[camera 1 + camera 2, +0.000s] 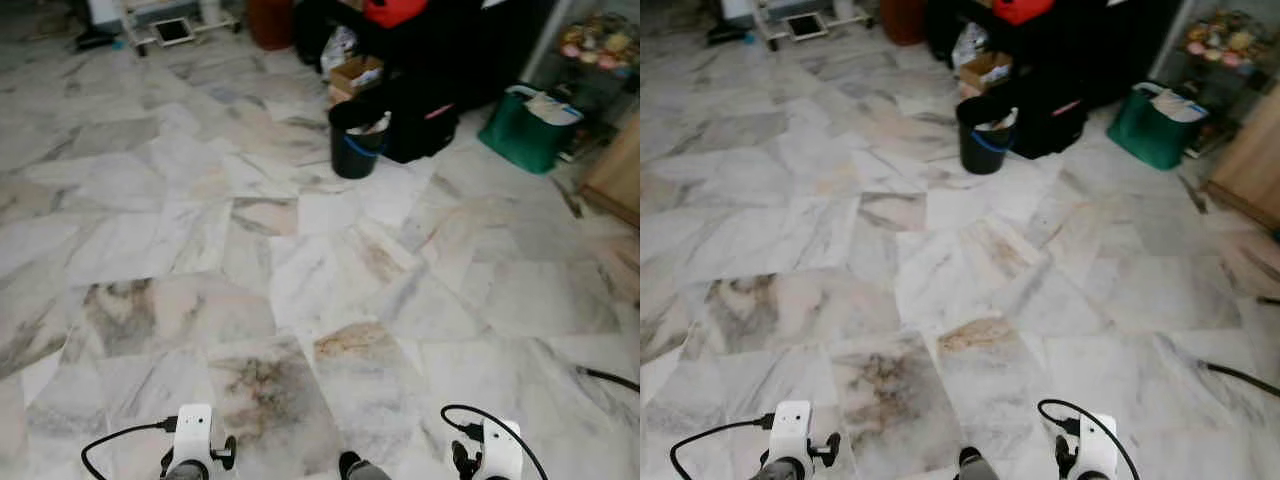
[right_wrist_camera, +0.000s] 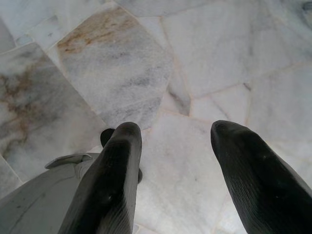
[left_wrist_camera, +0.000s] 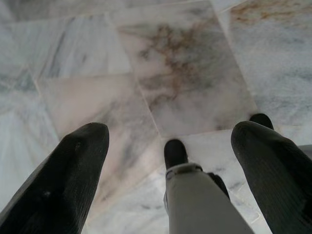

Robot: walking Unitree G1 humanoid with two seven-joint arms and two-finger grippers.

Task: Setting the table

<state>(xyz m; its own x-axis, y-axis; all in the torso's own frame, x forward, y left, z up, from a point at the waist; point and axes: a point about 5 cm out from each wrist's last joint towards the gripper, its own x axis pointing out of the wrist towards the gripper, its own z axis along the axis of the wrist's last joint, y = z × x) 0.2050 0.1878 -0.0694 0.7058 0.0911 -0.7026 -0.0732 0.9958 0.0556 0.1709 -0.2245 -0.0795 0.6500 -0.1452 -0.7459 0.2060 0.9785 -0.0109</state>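
Observation:
I stand on a marble tile floor with both arms hanging low. The white left wrist and right wrist sit at the near edge of the head view. My left gripper is open above the floor, nothing between its black fingers. My right gripper is open too, and holds nothing. My own grey leg and dark foot appear between the left fingers.
Ahead stand a black bucket, a black bag, a cardboard box and a green bag. A wooden cabinet is at the right, and a black cable lies on the floor there.

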